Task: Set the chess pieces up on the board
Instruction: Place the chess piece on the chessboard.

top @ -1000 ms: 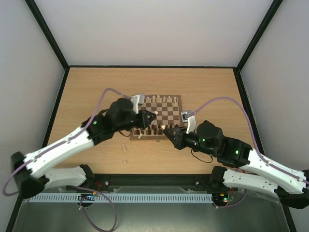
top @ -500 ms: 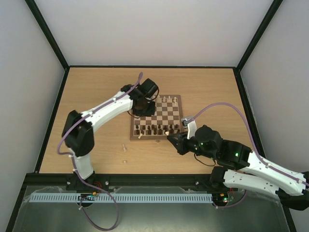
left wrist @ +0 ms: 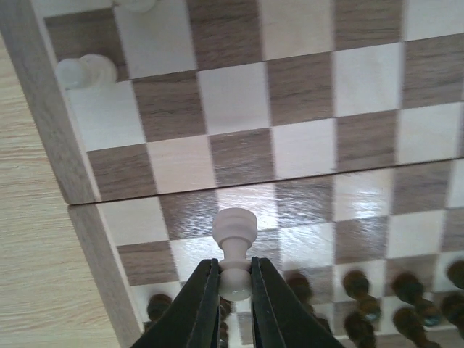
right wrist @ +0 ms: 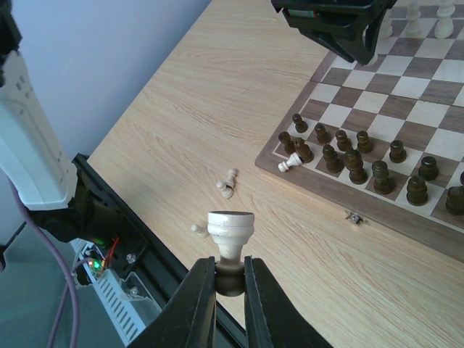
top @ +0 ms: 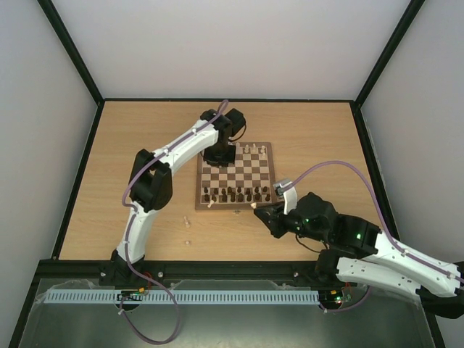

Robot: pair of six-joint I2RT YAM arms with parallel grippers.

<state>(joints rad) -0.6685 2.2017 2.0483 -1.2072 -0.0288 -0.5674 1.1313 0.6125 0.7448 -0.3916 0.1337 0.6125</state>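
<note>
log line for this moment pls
left gripper: shut on pale piece, over board | right gripper: shut on second pale piece, over table by board | loose pieces: on table

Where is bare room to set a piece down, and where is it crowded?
Free: the middle rows of the board, between the dark pieces at the near edge and the pale pieces at the far edge; the table right of it. Crowded: the near rows and the far-left corner under the left gripper.
</note>
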